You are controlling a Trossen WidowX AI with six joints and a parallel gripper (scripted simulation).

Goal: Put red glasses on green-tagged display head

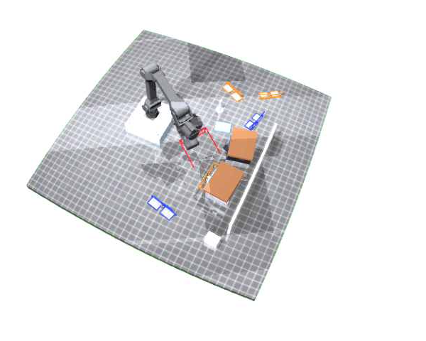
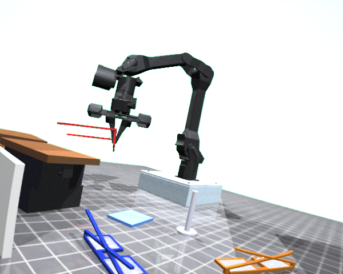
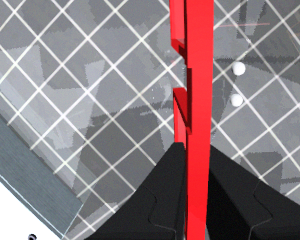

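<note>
My gripper (image 2: 114, 139) (image 3: 189, 151) is shut on the front frame of the red glasses (image 1: 213, 141) (image 2: 86, 126) (image 3: 200, 100), near the bridge. It holds them in the air in front of the heads, the open temples reaching toward the heads' side. The dark head (image 1: 238, 159) (image 2: 53, 182) stands under a brown board (image 1: 241, 143) (image 2: 74, 156) and shows no glasses. The white head (image 1: 216, 201) stands beside it under another brown board (image 1: 224, 180), with orange glasses (image 1: 199, 187) at its face. No green tag can be made out. The fingertips are hidden in the top view.
A long white wall (image 1: 251, 183) (image 2: 6, 200) stands behind the heads. A thin post (image 1: 219, 109) (image 2: 191, 212) and a light-blue pad (image 1: 223, 126) (image 2: 130, 217) are beside the dark head. Several blue and orange glasses lie around. A white block (image 1: 212, 239) is near the wall's end.
</note>
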